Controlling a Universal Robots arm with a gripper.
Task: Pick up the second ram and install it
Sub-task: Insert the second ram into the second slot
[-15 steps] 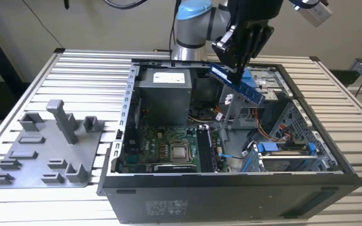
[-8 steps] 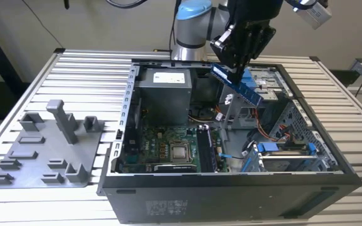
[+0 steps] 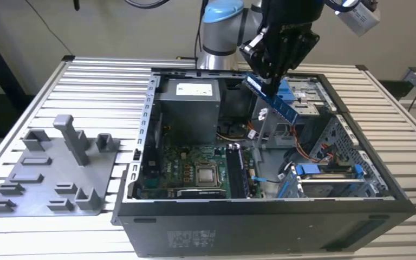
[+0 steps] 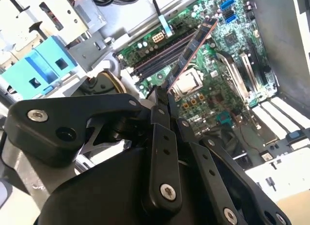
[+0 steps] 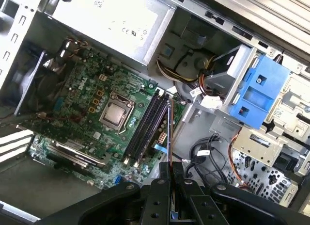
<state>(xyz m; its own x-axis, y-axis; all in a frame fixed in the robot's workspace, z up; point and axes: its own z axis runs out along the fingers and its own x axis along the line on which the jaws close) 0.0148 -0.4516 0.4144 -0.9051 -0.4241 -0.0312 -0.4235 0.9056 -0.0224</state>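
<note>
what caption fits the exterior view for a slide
Hand holding the second ram tilted above the open computer case, grey tray at the exterior view's left

Slatted white table point(image 3: 92, 81), with grey plastic tray point(image 3: 96, 176) beside open black computer case point(image 3: 266, 233).

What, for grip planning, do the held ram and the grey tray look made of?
The ram looks like circuit-board laminate: thin, dark, matte, with a bluish label. The tray is probably plastic: uniform matte grey with moulded-looking posts, possibly printed.
</note>
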